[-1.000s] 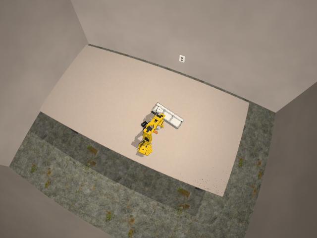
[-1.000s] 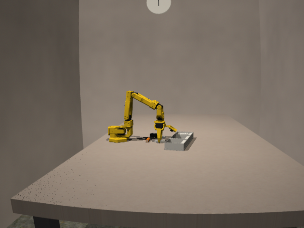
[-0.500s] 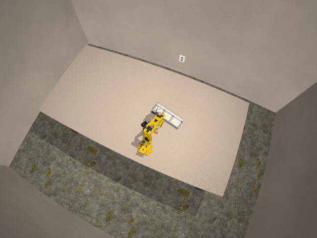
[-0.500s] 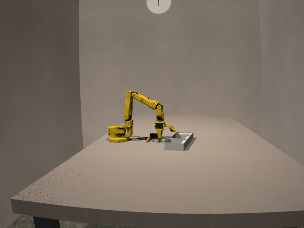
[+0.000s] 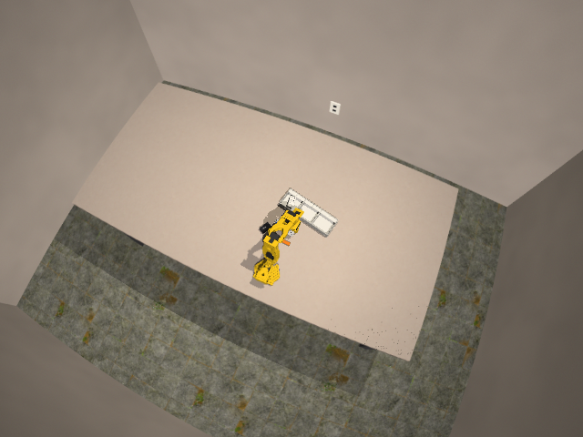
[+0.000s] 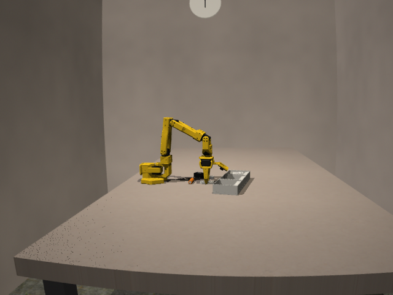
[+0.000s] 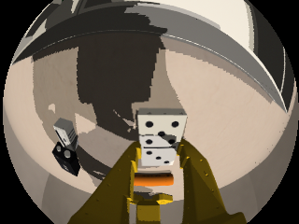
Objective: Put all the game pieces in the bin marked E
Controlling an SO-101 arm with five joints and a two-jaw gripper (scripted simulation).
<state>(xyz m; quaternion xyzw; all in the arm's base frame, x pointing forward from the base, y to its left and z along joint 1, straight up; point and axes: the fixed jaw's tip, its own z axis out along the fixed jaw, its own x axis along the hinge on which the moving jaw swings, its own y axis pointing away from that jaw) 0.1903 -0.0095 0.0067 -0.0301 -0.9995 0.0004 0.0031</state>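
One domino [image 5: 291,232] [image 6: 211,181] [image 7: 162,128] stands pinched in the pincer [image 5: 295,228] [image 6: 206,182] [image 7: 161,145], low over the table [image 5: 202,174] [image 6: 202,222] [image 7: 224,121] beside the bins [image 5: 324,224] [image 6: 225,189] [image 7: 201,35], so better lift straight, clear the wall, and release low inside E.

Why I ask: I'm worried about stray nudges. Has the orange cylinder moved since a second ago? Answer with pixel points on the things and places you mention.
No. In the top and exterior views, the orange cylinder [image 5: 286,242] [image 6: 191,180] [image 7: 154,179] lies unshifted relative to the arm's base [image 5: 271,282] [image 6: 152,182].
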